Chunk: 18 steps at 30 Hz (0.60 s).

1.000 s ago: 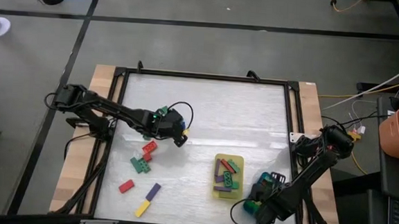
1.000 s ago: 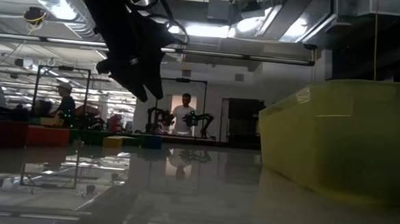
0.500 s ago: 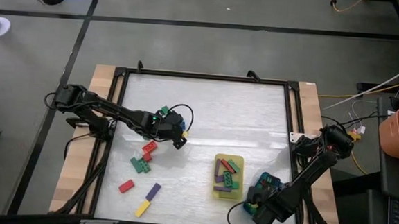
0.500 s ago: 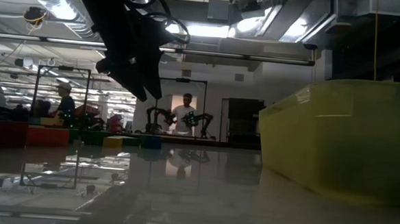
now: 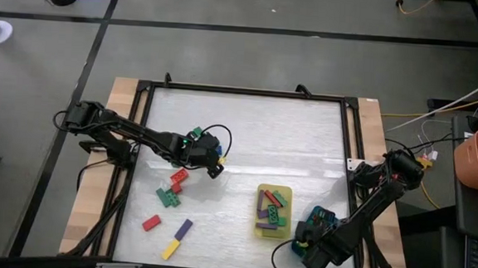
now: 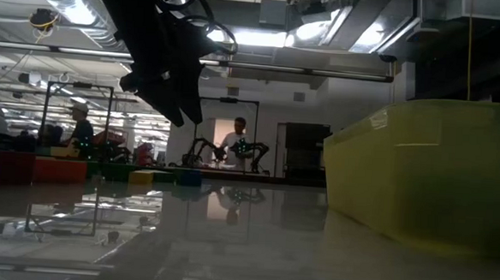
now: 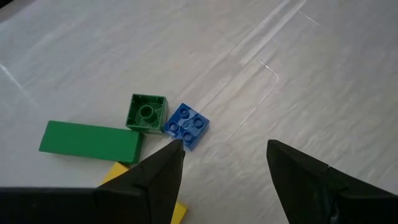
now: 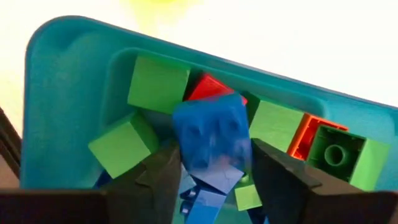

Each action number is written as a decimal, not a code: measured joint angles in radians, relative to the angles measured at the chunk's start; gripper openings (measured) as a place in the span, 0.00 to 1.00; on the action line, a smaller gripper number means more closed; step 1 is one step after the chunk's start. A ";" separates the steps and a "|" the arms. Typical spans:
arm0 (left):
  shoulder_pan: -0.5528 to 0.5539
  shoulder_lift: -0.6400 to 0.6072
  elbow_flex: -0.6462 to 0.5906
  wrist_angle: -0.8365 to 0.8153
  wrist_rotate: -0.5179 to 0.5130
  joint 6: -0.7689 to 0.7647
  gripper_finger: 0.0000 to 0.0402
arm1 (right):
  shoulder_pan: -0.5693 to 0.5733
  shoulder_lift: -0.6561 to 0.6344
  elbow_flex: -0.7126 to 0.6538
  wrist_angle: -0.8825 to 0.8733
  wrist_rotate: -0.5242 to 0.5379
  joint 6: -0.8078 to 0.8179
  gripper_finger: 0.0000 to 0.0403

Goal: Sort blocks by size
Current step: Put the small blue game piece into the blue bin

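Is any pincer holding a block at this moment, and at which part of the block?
The right pincer, over the teal tray, has a blue block between its fingers, at two opposite sides. The left pincer is open and holds nothing.

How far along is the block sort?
Partly done. The yellow tray holds several long blocks and the teal tray small cubes. In hand: a blue cube between the right gripper fingers over the teal tray. Left: loose blocks under the open left gripper.
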 joint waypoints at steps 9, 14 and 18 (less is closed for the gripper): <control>0.000 0.000 0.000 0.000 0.000 0.000 0.55 | 0.000 -0.057 0.000 -0.002 -0.015 0.061 0.74; 0.000 0.000 0.000 0.000 0.000 0.000 0.55 | 0.000 -0.144 0.000 -0.005 0.096 0.086 0.84; 0.000 0.000 0.000 0.000 0.000 0.000 0.55 | -0.015 -0.208 0.000 -0.008 0.266 0.064 0.85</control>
